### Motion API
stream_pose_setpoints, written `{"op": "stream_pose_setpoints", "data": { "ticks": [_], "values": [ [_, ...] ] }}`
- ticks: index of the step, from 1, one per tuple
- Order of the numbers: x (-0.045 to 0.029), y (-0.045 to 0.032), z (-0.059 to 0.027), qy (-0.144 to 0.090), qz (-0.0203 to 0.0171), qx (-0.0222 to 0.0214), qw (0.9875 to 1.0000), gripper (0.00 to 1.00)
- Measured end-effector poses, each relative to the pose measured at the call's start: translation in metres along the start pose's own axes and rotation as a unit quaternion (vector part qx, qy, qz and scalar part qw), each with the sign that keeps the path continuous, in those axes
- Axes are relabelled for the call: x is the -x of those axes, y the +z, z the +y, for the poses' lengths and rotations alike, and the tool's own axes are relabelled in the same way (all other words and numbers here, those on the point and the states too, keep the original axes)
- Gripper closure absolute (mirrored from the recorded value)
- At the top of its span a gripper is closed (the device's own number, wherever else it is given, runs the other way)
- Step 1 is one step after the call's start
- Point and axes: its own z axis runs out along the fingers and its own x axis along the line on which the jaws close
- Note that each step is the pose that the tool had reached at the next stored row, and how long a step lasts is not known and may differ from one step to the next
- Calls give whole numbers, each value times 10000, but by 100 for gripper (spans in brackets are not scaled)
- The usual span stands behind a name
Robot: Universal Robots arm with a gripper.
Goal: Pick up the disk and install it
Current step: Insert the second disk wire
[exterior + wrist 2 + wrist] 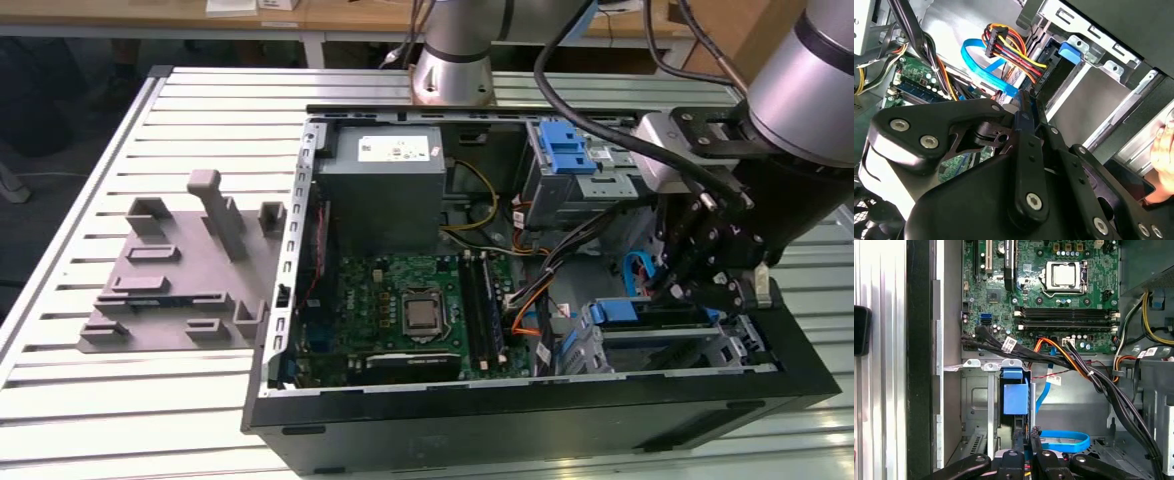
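From the exterior view we look down at a slant on the whole slatted table (80, 190) and the open computer case (534, 410), from beyond the case's near black wall, at some distance. In the first wrist view we face straight down into the case, close above the motherboard (1054, 295) and drive bay (979, 405). In the second wrist view we sit closer, tilted across the linkage toward that bay (1089, 105). All three share the blue data cable (1064, 440).

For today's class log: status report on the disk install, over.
Gripper shut, over drive bay. Disk sits in bay. Blue cable close by.
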Motion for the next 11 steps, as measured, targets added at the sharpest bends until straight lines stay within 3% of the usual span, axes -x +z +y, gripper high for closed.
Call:
{"op": "stream_pose_setpoints", "data": {
  "ticks": [11],
  "values": [
    [-14, 43, 1, 2, -5, -15, 10000, 84]
  ]
}}
